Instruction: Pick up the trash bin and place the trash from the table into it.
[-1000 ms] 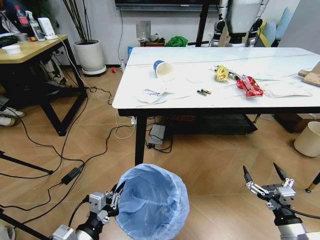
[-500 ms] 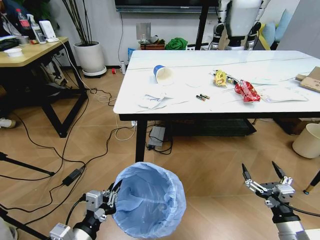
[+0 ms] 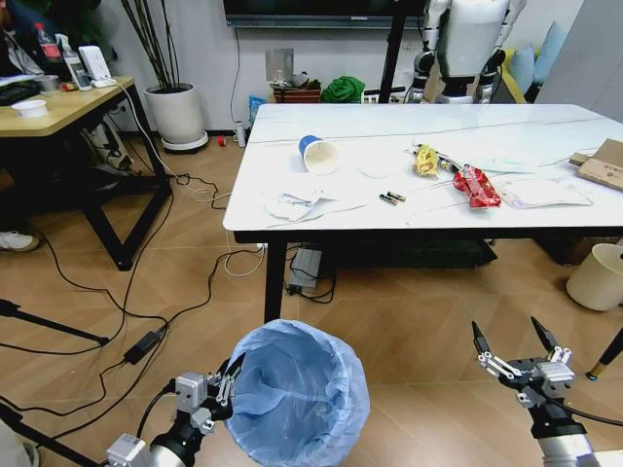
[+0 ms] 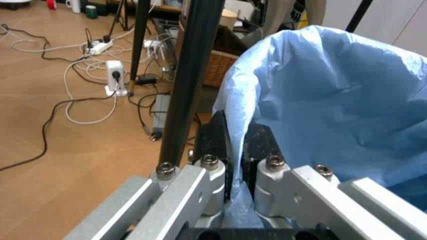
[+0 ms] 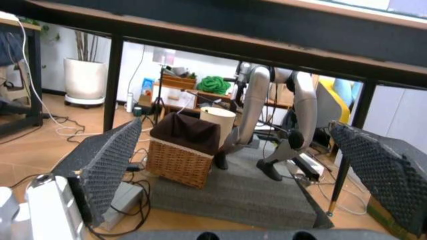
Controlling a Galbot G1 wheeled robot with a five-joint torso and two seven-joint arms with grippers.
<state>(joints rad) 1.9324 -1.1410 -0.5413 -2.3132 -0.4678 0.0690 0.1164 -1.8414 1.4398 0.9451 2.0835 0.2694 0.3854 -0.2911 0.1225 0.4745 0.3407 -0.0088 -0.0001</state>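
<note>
The trash bin [image 3: 298, 394], lined with a crinkly light-blue bag, is at the bottom centre of the head view. My left gripper [image 3: 231, 376] is shut on its rim; in the left wrist view the fingers [image 4: 215, 137] pinch the bag edge [image 4: 300, 85]. On the white table [image 3: 292, 216] lies the trash: a blue-and-white cup [image 3: 318, 155] on its side, crumpled white paper [image 3: 290, 202], a yellow wrapper [image 3: 426, 161], a red wrapper [image 3: 476, 186], a clear packet [image 3: 541, 193] and brown cardboard [image 3: 600, 163]. My right gripper [image 3: 514, 340] hangs open and empty at lower right, below table height.
A cream bin [image 3: 598, 275] stands at the right edge on the floor. Cables [image 3: 136, 292] run across the wooden floor to the left. A wooden desk [image 3: 58, 107] stands at far left, a potted plant [image 3: 176, 107] behind it. A wicker basket [image 5: 181, 155] sits under the table.
The whole head view has shifted a little, so the camera has moved. The left gripper still holds the bin rim, and the right gripper stays open in the same pose.
</note>
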